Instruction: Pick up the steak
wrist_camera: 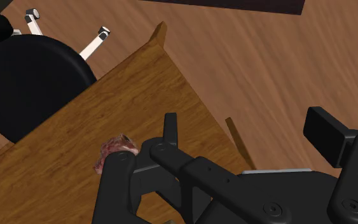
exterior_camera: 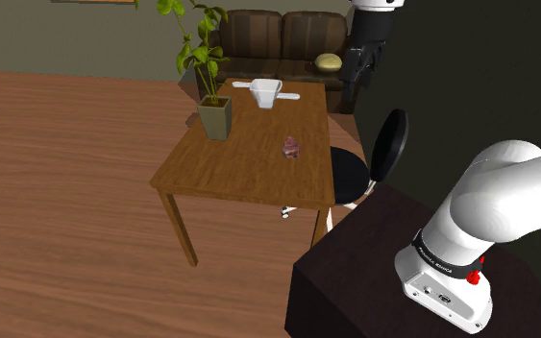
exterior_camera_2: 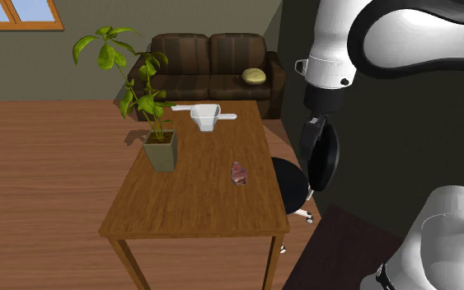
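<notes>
The steak is a small reddish-pink lump lying on the wooden table, close to the long edge that faces the black chair and about midway along that edge. In the second exterior view it looks a little longer along that edge than across it, so its long axis runs roughly from the table's near end towards its sofa end; which end is which cannot be told. In the wrist view the gripper's body partly hides it, and it sits off to one side of the fingers, not between them.

Further in from that edge, towards the opposite long edge, stands a leafy plant in a square pot. A white bowl sits at the table's far end, in front of the brown sofa, which carries a yellow cushion.

The gripper hangs high, out past the chair-side edge and well apart from the steak. Its two fingers stand apart with nothing between them. The arm rises from its dark stand.
</notes>
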